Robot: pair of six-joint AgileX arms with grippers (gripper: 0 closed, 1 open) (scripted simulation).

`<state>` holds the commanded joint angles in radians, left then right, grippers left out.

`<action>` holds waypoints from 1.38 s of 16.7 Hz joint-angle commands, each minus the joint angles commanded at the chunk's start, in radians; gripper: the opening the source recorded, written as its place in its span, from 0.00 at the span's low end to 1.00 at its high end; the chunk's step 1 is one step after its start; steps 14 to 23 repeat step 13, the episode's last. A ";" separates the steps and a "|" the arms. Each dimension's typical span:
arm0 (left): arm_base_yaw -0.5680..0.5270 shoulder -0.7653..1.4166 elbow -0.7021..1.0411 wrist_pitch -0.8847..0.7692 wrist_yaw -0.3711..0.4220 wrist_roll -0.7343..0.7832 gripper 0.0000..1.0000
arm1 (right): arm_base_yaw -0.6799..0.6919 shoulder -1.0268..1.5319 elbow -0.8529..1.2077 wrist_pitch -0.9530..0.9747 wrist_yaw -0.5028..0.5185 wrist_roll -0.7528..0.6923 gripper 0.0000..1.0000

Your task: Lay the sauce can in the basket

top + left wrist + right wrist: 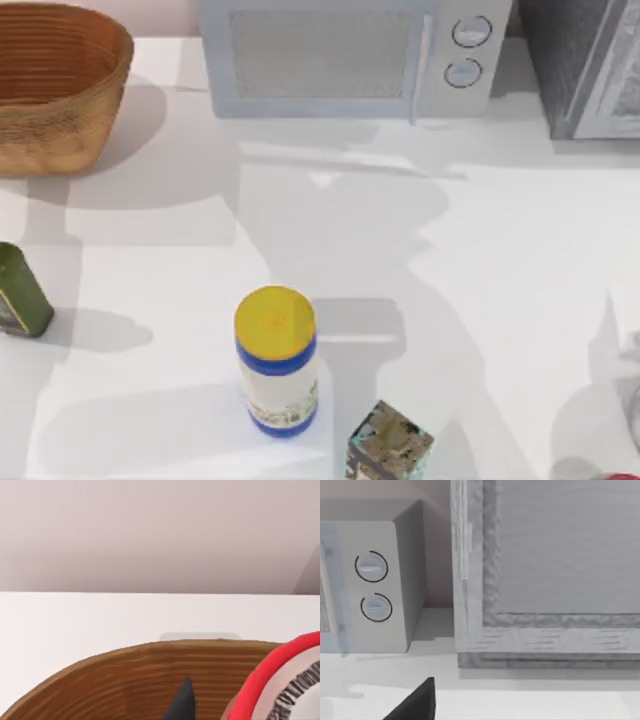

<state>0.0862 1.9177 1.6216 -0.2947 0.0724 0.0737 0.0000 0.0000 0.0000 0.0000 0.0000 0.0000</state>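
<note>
The sauce can [282, 680], red-rimmed with a pale printed band, looms close in the left wrist view, over the inside of the basket [125, 680]. My left gripper [215, 710] is shut on the can, and one dark fingertip [182, 705] shows beside it. In the top view the woven basket [60, 130] stands at the table's far left corner, cut off by the picture's left edge. My right gripper [420, 705] is parked on the right side, facing the appliances at the back.
A white bottle [277, 365] with a yellow cap stands front centre, with a small printed box [390, 445] beside it. A dark green bottle [20, 295] stands at the left edge. A microwave [340, 55] and a grey appliance [590, 65] line the back.
</note>
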 joint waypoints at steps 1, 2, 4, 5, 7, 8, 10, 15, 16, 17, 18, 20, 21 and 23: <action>0.000 0.000 0.000 0.000 0.000 0.000 0.53 | 0.000 0.000 0.000 0.000 0.000 0.000 1.00; 0.000 0.000 0.000 0.000 0.000 0.000 0.60 | 0.000 0.000 0.000 0.000 0.000 0.000 1.00; 0.000 0.000 0.000 0.000 0.000 0.000 0.75 | 0.000 0.000 0.000 0.000 0.000 0.000 1.00; 0.000 0.000 0.000 0.000 0.000 0.000 0.83 | 0.000 0.000 0.000 0.000 0.000 0.000 1.00; 0.000 0.000 0.000 0.000 0.000 0.000 0.98 | 0.000 0.000 0.000 0.000 0.000 0.000 1.00; 0.000 0.000 0.000 0.000 0.000 0.000 1.00 | 0.000 0.000 0.000 0.000 0.000 0.000 1.00; 0.000 0.000 0.000 0.000 0.000 0.000 1.00 | 0.000 0.000 0.000 0.000 0.000 0.000 1.00; 0.000 0.000 0.000 0.000 0.000 0.000 1.00 | 0.000 0.000 0.000 0.000 0.000 0.000 1.00; 0.000 0.000 0.000 0.000 0.000 0.000 1.00 | 0.000 0.000 0.000 0.000 0.000 0.000 1.00; 0.000 0.000 0.000 0.000 0.000 0.000 1.00 | 0.000 0.000 0.000 0.000 0.000 0.000 1.00; 0.000 0.000 0.000 0.000 0.000 0.000 1.00 | 0.000 0.000 0.000 0.000 0.000 0.000 1.00; 0.000 0.000 0.000 0.000 0.000 0.000 1.00 | 0.000 0.000 0.000 0.000 0.000 0.000 1.00; 0.000 0.000 0.000 0.000 0.000 0.000 1.00 | 0.000 0.000 0.000 0.000 0.000 0.000 1.00; 0.000 0.000 0.000 0.000 0.000 0.000 1.00 | 0.000 0.000 0.000 0.000 0.000 0.000 1.00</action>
